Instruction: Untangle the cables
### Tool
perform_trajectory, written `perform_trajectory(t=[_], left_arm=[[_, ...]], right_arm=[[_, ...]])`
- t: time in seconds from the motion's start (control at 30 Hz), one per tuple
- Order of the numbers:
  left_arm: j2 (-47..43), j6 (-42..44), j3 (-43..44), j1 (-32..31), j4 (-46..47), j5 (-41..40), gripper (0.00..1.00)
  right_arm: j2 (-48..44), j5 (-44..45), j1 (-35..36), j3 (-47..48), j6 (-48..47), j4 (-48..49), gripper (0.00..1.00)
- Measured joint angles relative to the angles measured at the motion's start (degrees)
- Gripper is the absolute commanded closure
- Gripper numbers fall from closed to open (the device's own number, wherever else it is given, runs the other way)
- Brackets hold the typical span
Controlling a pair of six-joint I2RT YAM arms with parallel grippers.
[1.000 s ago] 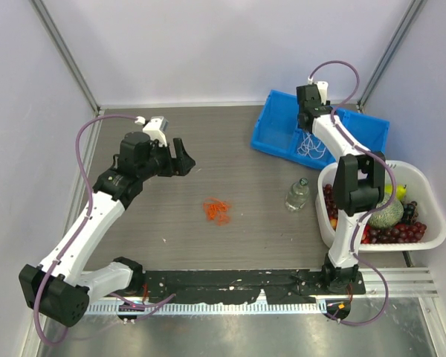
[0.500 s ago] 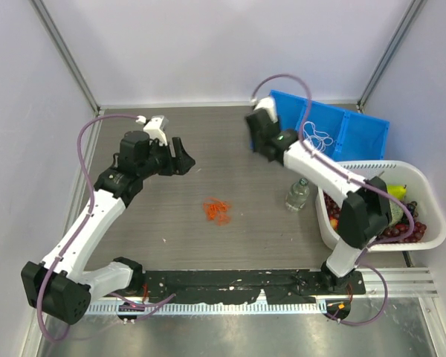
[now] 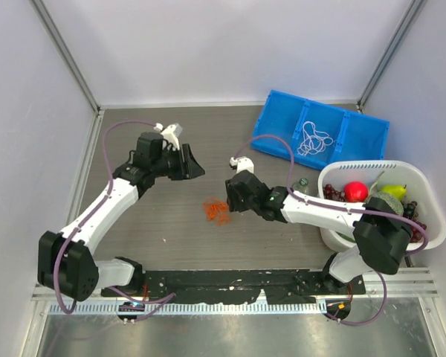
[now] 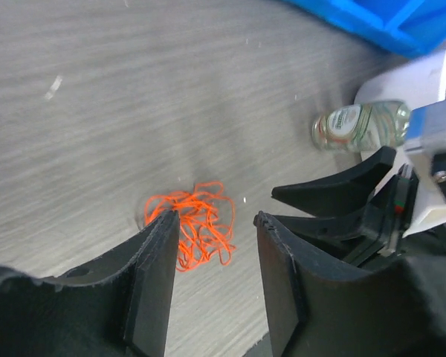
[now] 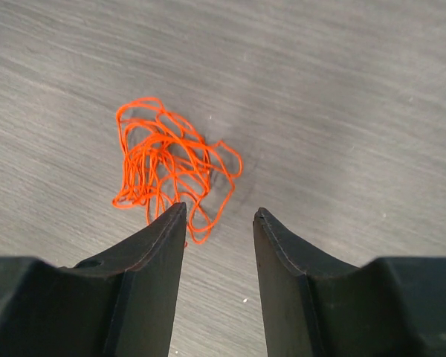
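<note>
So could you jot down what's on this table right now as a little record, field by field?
orange cables: one tangled clump, loose on the table
white cables: in the middle compartment of the blue bin
right jaws: open, right next to the orange clump, not closed on it
left jaws: open, farther from the clump
bottle: clear, beside the white basket
basket contents: fruit
</note>
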Motion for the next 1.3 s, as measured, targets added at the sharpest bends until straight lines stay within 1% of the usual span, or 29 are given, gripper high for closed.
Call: perform_trajectory(t=[0.1,0.17,0.27,0.33,0.47,0.57,0.83,0.97,1.3], left_arm=[[1.73,-3.78,-4.61,0.0,4.13,3.19,0.56],[1.86,-6.71,-9.75,0.0,6.88,4.22,0.61],[2.32,-10.32,-16.06,0.0,9.16,4.68,0.62],[3.19,-11.5,-17.4,-0.04,9.75,4.63,0.62],[5.97,-12.98,-17.57,-0.57,12.31,4.57,0.64],[8.7,-13.11,-17.55,-1.27,13.73,3.63,0.71],[14.14,-12.02,-15.65,-2.4,13.7,-0.02,0.67],[15.63,-10.67,-13.84,-3.13,13.55,-2.05,0.72],[17.94,-7.98,-11.67,-5.46,11.96,-5.38,0.73]], right_arm=[[-1.97,-1.88,-0.11,-4.5,2.23,2.75,0.53],[-3.96,-2.93,-0.11,-6.86,3.26,4.7,0.53],[-6.91,-4.7,-0.11,-10.08,4.35,9.31,0.53],[-8.09,-5.53,-0.11,-11.58,4.94,11.43,0.54],[-8.39,-6.93,-0.11,-13.33,5.55,14.34,0.53],[-8.39,-7.87,-0.11,-14.53,5.84,15.96,0.53],[-11.08,-8.24,-0.11,-17.22,5.97,17.18,0.53],[-12.46,-8.02,-0.11,-17.35,5.88,17.46,0.53],[-12.52,-7.85,-0.11,-17.35,5.66,17.7,0.53]])
